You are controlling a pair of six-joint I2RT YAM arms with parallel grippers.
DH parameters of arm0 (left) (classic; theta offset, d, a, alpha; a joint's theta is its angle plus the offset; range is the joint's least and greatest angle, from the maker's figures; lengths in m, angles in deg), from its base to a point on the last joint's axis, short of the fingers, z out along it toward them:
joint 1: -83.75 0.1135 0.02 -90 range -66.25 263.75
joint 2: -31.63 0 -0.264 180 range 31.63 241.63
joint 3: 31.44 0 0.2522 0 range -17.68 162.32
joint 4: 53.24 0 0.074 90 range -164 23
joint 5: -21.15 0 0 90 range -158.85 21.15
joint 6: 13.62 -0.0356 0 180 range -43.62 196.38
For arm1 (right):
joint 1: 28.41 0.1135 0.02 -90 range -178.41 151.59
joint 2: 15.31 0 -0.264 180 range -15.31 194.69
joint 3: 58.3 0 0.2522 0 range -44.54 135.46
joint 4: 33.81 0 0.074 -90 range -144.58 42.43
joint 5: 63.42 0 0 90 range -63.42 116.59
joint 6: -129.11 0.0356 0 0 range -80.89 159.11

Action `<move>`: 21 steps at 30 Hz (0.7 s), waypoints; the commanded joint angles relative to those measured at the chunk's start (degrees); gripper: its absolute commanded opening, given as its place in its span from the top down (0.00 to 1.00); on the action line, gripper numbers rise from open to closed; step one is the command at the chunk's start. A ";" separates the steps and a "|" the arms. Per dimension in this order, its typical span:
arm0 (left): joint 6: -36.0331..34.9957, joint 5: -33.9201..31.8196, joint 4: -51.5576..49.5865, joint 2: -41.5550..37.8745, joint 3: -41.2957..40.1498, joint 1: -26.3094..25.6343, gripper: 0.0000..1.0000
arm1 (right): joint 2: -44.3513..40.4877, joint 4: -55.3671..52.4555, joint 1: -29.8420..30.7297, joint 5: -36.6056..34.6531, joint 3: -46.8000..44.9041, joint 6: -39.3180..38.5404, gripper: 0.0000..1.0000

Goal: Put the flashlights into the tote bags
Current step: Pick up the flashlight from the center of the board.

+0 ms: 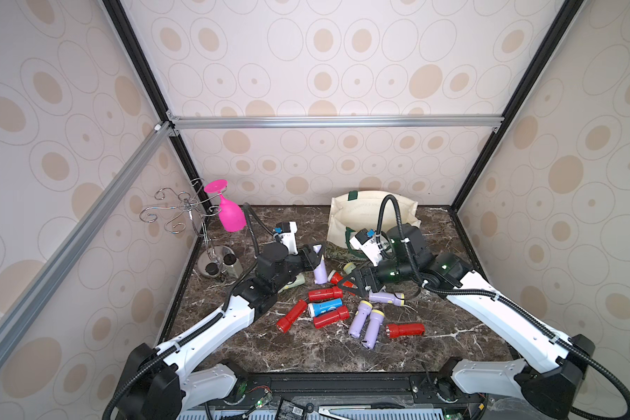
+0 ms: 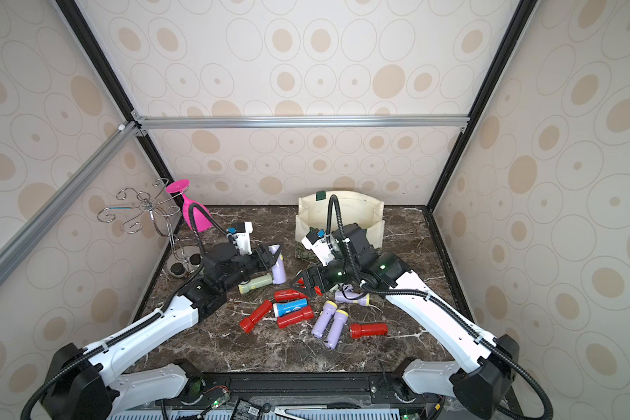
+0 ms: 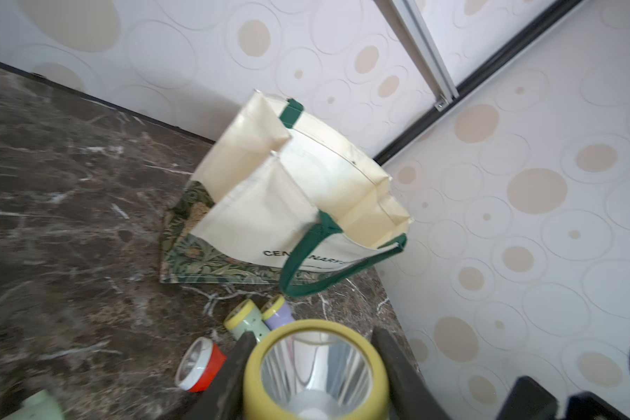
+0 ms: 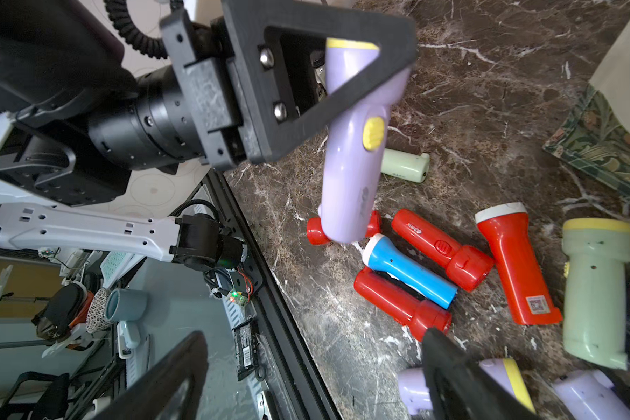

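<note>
My left gripper (image 1: 315, 254) (image 2: 273, 254) is shut on a lilac flashlight (image 1: 321, 271) (image 4: 353, 152), gripped just below its yellow-ringed head (image 3: 315, 367), tail hanging down. The cream tote bag (image 1: 360, 218) (image 2: 342, 214) (image 3: 270, 189) stands open by the back wall, to the right of and beyond that gripper. My right gripper (image 1: 350, 283) (image 2: 306, 283) (image 4: 313, 338) is open with nothing between its fingers, low over the pile in front of the bag. Red (image 1: 291, 315), blue (image 1: 324, 308), lilac (image 1: 371, 327) and pale green (image 4: 597, 291) flashlights lie scattered on the marble table.
A pink goblet (image 1: 228, 211) hangs on a wire rack (image 1: 182, 211) in the back left corner; small dark items sit on the rack's base (image 1: 219, 262). Patterned walls enclose the table on three sides. A lone red flashlight (image 1: 404, 330) lies towards the front right.
</note>
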 commanded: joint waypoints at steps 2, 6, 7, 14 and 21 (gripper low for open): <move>0.68 1.17 8.23 2.92 5.08 -3.49 1.00 | 1.58 0.36 -1.11 -1.31 1.33 -1.28 0.14; 1.86 1.57 10.81 4.99 6.86 -5.33 1.00 | 1.07 3.71 -3.20 -1.04 -1.21 1.91 0.15; 2.36 1.69 11.37 5.38 7.10 -5.67 1.00 | 0.86 4.48 -3.28 -1.03 -1.70 2.32 0.16; 4.50 1.99 14.18 8.60 8.63 -8.40 1.00 | 1.05 7.17 -3.64 -1.09 -2.75 2.84 0.21; 5.52 1.88 16.86 10.74 9.15 -9.73 1.00 | 0.42 7.82 -4.31 -2.00 -3.68 3.04 0.36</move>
